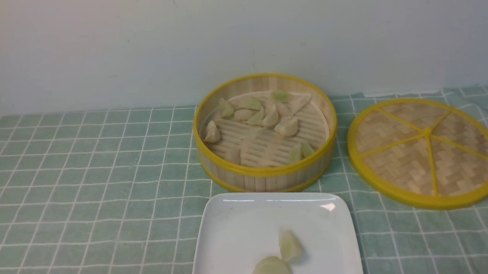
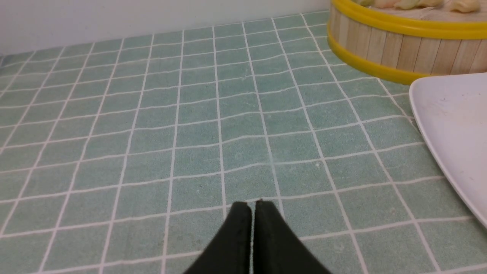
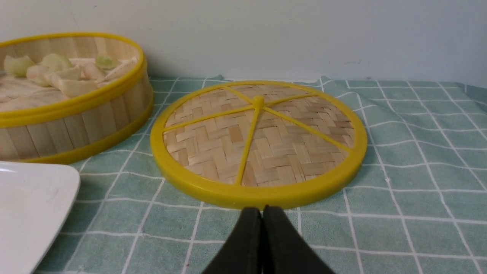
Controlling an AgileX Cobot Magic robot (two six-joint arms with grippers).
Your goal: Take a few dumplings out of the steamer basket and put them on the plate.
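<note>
Dumplings (image 1: 283, 253): two on plate (image 1: 233, 235); about twelve in steamer basket (image 1: 267, 176).

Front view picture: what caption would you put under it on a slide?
Two dumplings on the white plate, more left in the open steamer basket, its lid lying on the checked cloth.

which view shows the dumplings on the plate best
The front view: both dumplings lie in full sight on the plate, touching near its front edge. The left wrist view catches only a bare corner of the plate, and the right wrist view only another bare corner, so neither shows them.
</note>
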